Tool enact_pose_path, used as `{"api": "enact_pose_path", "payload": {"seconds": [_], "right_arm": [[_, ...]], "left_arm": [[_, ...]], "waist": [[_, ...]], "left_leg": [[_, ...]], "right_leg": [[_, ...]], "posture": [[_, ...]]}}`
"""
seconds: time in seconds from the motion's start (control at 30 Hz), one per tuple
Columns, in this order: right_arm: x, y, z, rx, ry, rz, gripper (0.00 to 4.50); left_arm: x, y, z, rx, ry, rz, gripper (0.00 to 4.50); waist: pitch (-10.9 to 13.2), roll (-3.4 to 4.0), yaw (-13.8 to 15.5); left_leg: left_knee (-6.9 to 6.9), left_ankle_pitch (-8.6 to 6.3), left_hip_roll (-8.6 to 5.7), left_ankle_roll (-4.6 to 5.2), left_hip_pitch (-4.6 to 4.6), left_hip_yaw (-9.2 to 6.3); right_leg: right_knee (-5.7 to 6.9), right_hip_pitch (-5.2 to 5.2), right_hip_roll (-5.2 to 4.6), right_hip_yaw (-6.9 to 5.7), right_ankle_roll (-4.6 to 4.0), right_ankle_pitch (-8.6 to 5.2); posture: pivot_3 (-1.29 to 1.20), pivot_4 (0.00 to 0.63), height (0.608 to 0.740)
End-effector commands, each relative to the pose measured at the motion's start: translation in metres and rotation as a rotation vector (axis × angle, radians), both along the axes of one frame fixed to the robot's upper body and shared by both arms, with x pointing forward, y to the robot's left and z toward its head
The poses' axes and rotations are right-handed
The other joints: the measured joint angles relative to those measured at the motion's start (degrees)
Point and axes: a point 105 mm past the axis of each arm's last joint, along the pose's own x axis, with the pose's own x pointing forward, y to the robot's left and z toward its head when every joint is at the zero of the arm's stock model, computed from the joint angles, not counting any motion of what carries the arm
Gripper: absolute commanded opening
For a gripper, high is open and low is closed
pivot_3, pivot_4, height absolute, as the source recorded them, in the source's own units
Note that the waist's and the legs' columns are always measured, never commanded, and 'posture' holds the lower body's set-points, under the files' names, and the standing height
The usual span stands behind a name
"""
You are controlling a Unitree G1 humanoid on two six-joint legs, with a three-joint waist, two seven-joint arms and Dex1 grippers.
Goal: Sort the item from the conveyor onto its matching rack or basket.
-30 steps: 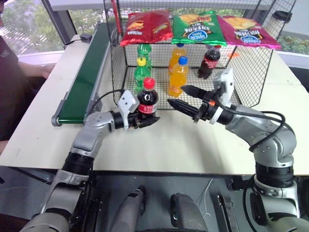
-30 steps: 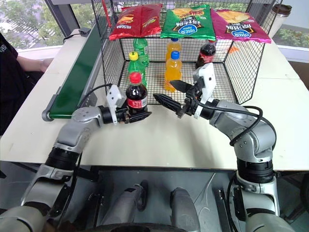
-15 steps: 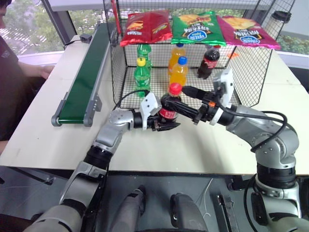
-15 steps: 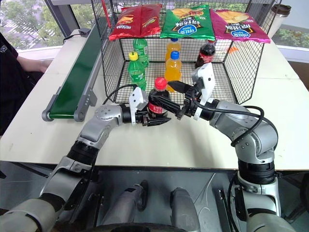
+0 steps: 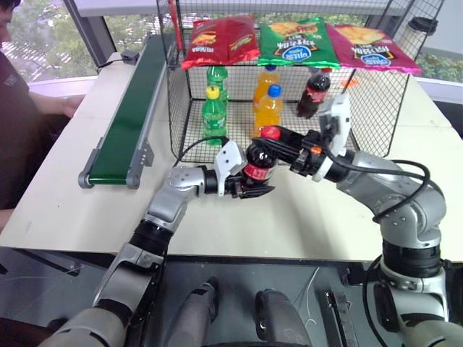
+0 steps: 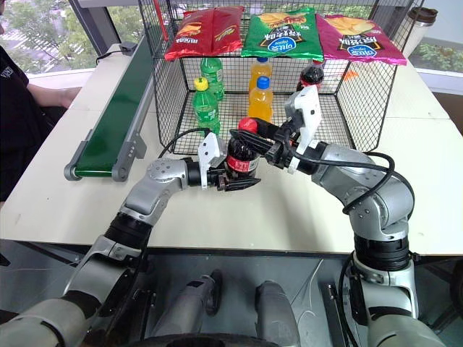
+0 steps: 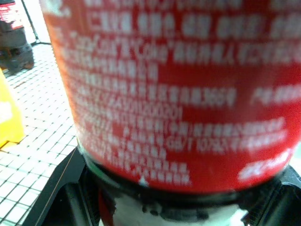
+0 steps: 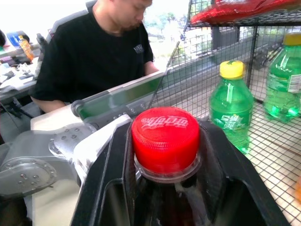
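The cola bottle (image 5: 257,162), the item, with its red cap (image 8: 164,136) and red label (image 7: 178,94), hangs just above the table in front of the basket's open side. My left gripper (image 5: 255,179) is shut on its lower body from the left. From the right, my right gripper (image 5: 265,144) is shut on its neck just under the cap, one black finger (image 8: 117,179) on each side. The black wire basket (image 5: 173,108) stands right behind. The green conveyor (image 5: 130,108) runs along the left with nothing on it.
Inside the basket stand green bottles (image 5: 212,108), orange bottles (image 5: 268,108) and another cola bottle (image 5: 312,92). Crisp bags (image 5: 289,40) lie on the sloped rack above. A person (image 8: 94,56) sits beyond the conveyor on the left. Bare table lies in front of the basket.
My left gripper carried the cola bottle to the right, up to the right gripper. The right gripper, open before, has shut on the bottle's neck.
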Motion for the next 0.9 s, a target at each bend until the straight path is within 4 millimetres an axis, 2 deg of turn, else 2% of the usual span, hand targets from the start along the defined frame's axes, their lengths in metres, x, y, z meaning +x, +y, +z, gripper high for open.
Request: {"api": "enact_pose_path", "payload": {"seconds": [0.03, 0.13, 0.23, 0.27, 0.4, 0.6, 0.73, 0.9], "right_arm": [[-0.002, 0.000, 0.007, -0.001, -0.033, 0.006, 1.16], [-0.004, 0.001, 0.006, -0.001, -0.027, 0.020, 1.16], [-0.005, 0.000, 0.007, 0.005, -0.026, 0.019, 1.16], [-0.005, -0.001, 0.008, 0.007, -0.029, 0.012, 1.16], [-0.002, -0.003, 0.010, 0.005, -0.038, -0.009, 1.16], [0.012, -0.019, 0.019, 0.021, -0.069, -0.123, 1.16], [0.028, -0.048, 0.033, 0.037, -0.111, -0.262, 1.16], [0.049, -0.076, 0.045, 0.048, -0.150, -0.410, 1.16]], "left_arm": [[-0.003, -0.008, 0.027, -0.063, -0.065, -0.006, 2.98], [-0.002, -0.008, 0.029, -0.083, -0.041, 0.006, 2.98], [-0.001, -0.007, 0.034, -0.116, -0.015, 0.002, 4.39], [-0.002, -0.007, 0.034, -0.117, -0.012, 0.000, 4.45], [-0.004, -0.004, 0.031, -0.092, -0.018, 0.006, 4.45], [-0.012, 0.015, 0.019, -0.038, -0.030, 0.047, 4.45], [-0.022, 0.040, 0.015, -0.019, -0.023, 0.097, 4.45], [-0.022, 0.057, 0.029, -0.093, -0.011, 0.201, 4.45]], "waist": [[0.0, 0.00, 0.0], [0.0, 0.00, 0.0], [0.0, 0.00, 0.0], [0.0, 0.00, 0.0], [0.0, 0.01, 0.0], [0.0, 0.02, -0.1], [0.0, 0.03, 0.0], [0.0, 0.03, 0.0]], "left_leg": [[0.00, 0.00, 0.00, 0.00, 0.00, 0.00], [0.02, 0.00, 0.00, 0.00, 0.00, 0.00], [0.02, 0.00, 0.00, 0.00, 0.01, 0.00], [0.03, 0.00, 0.00, 0.00, 0.00, -0.01], [0.03, 0.00, 0.00, 0.00, 0.02, 0.00], [0.03, 0.01, 0.01, 0.00, 0.04, 0.01], [0.05, 0.01, 0.00, 0.00, 0.04, 0.03], [0.07, 0.00, 0.00, -0.01, 0.04, 0.02]], "right_leg": [[0.00, 0.00, 0.00, 0.00, 0.00, 0.00], [0.01, 0.01, 0.00, -0.01, 0.02, 0.01], [0.02, 0.01, 0.01, -0.01, 0.03, 0.02], [0.02, 0.01, 0.01, -0.02, 0.04, 0.02], [0.03, 0.02, 0.00, -0.02, 0.05, 0.03], [0.11, 0.01, 0.02, 0.00, 0.04, 0.03], [0.12, 0.01, 0.00, 0.04, 0.04, 0.03], [0.11, 0.01, 0.00, 0.03, 0.01, 0.02]], "posture": [[0.00, 0.150, 0.738], [0.00, 0.150, 0.738], [0.00, 0.150, 0.738], [0.00, 0.150, 0.738], [0.00, 0.150, 0.738], [0.00, 0.150, 0.738], [0.00, 0.150, 0.738], [0.00, 0.150, 0.738]]}}
